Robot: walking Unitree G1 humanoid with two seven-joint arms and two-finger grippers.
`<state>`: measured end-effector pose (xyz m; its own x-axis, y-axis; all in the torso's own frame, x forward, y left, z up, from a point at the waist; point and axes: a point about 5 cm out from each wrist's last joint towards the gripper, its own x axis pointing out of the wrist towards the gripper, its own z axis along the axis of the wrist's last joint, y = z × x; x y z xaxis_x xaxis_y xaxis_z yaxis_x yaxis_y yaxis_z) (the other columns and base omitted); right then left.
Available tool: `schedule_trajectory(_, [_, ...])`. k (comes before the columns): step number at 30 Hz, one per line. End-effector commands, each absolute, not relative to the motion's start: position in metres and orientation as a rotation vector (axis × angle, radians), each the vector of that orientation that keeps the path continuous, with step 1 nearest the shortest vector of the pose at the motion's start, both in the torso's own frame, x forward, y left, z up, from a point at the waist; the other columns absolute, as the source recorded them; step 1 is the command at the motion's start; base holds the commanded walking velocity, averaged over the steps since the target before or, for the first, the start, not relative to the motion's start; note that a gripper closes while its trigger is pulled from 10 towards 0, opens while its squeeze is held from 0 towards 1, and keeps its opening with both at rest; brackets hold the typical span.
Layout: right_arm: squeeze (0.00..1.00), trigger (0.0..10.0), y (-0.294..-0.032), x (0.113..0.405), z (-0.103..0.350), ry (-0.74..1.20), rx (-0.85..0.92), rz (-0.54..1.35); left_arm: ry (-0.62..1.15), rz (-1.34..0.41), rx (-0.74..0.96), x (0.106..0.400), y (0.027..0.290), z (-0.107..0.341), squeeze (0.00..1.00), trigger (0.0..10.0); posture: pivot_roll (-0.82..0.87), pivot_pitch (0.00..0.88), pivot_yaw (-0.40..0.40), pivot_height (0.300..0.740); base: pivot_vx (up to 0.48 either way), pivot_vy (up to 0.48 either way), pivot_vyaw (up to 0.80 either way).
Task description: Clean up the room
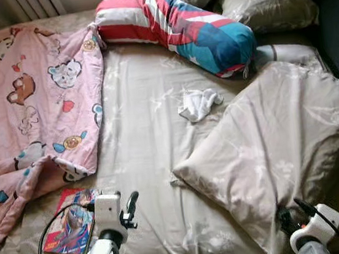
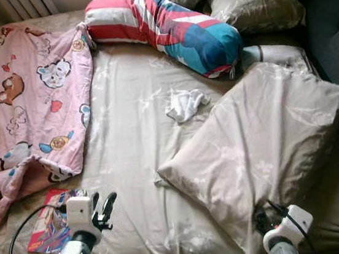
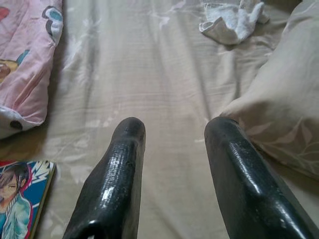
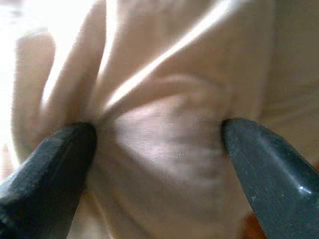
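The room is far from tidy, as I judge it. On the bed (image 1: 146, 136) in front of me almost nothing sits in its place. The pink cartoon-print blanket (image 1: 24, 101) lies rumpled over the far left, one corner flopped toward me. Just near of that corner a comic book (image 1: 70, 223) lies flat on the sheet. A striped bolster (image 1: 176, 27) runs crooked across the far side, with two grey pillows (image 1: 266, 3) behind it at the head. A crumpled white cloth (image 1: 199, 105), perhaps a sock, lies in the middle. The big beige pillow (image 1: 282, 138) sprawls diagonally across the near right, well off where pillows belong. So I reckon the work is at its start, with this pillow as the piece in hand.

My right gripper (image 4: 157, 134) is at the pillow's near edge. Its two fingers (image 4: 50, 164) stand wide apart with the fabric bunched and creased between them, both tips pressing into the cloth; they straddle a fold but have not closed on it, so nothing is gripped yet.

My left gripper (image 3: 174, 134) hovers over bare sheet at the near left, fingers spread and empty, touching nothing. The comic book lies just to its left, and the pillow's corner is near on its right.
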<state>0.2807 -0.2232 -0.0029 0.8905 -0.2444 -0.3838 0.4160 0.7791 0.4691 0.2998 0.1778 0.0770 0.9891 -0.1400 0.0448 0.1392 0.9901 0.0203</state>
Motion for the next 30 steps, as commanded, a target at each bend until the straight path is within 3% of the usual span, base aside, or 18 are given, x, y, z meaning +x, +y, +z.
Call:
schedule_trajectory(1, [0.0, 10.0, -0.215, 0.276, -0.008, 0.319, 0.611, -0.336, -0.005, -0.131, 0.013, 0.292, 0.182, 0.068, 0.0, 10.0, 0.1, 0.452, 0.084, 0.74, 0.0, 0.0, 0.0])
schedule_trajectory(6, [0.0, 10.0, -0.209, 0.278, -0.009, 0.345, 0.618, -0.309, 0.001, -0.133, 0.012, 0.289, 0.183, 0.071, 0.0, 10.0, 0.09, 0.453, 0.086, 0.74, 0.0, 0.0, 0.0])
schedule_trajectory(11, [0.0, 10.0, -0.208, 0.255, -0.034, 0.525, 0.567, -0.383, 0.022, -0.137, 0.008, 0.285, 0.182, 0.068, 0.0, 10.0, 0.1, 0.453, 0.082, 0.74, 0.0, 0.0, 0.0])
schedule_trajectory(16, [0.0, 10.0, -0.202, 0.245, -0.043, 0.579, 0.565, -0.361, 0.029, -0.138, 0.006, 0.283, 0.181, 0.07, 0.0, 10.0, 0.1, 0.454, 0.083, 0.74, 0.0, 0.0, 0.0])
schedule_trajectory(18, [0.0, 0.0, -0.198, 0.243, -0.045, 0.591, 0.569, -0.342, 0.03, -0.137, 0.006, 0.283, 0.181, 0.071, 0.0, 10.0, 0.1, 0.454, 0.083, 0.74, 0.0, 0.0, 0.0])
schedule_trajectory(30, [0.0, 0.0, -0.194, 0.248, -0.042, 0.577, 0.578, -0.32, 0.041, -0.145, 0.015, 0.284, 0.181, 0.073, 0.0, 10.0, 0.11, 0.451, 0.082, 0.74, 0.0, 0.0, 0.0])
